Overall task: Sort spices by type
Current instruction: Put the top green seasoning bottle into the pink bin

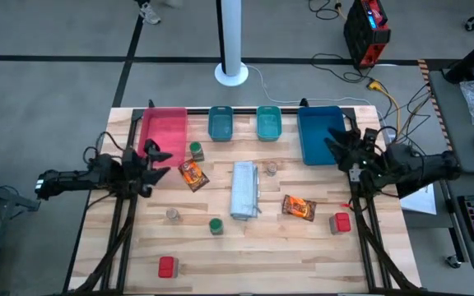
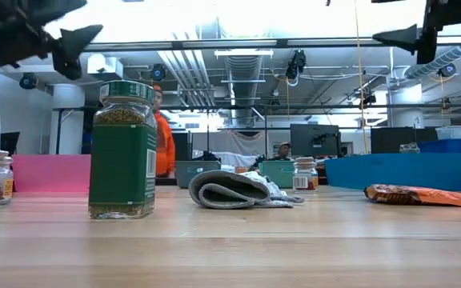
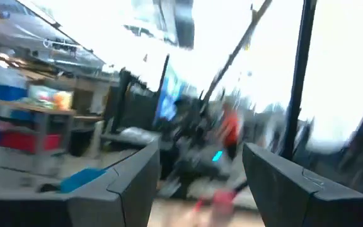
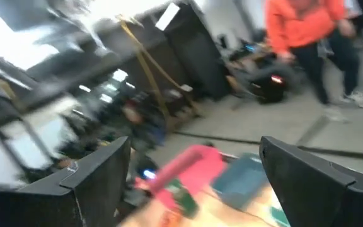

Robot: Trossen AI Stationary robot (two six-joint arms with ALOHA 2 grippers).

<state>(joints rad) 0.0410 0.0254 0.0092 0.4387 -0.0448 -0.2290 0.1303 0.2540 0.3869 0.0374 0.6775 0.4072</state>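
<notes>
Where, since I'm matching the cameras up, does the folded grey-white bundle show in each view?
High view: the folded bundle lies mid-table.
Low view: centre, right of the green-lidded jar.
Left wrist view: not in it.
Right wrist view: not in it.
Shared landmark: the pink tray.

- A pink tray (image 1: 165,129) is set at the far left of the wooden table (image 1: 245,255).
- Two small teal trays (image 1: 220,123) are placed side by side.
- A blue tray (image 1: 319,134) is set far right.
- A folded grey-white bundle (image 1: 244,191) is laid mid-table.
- A person in orange (image 2: 163,144) is seen beyond.
</notes>
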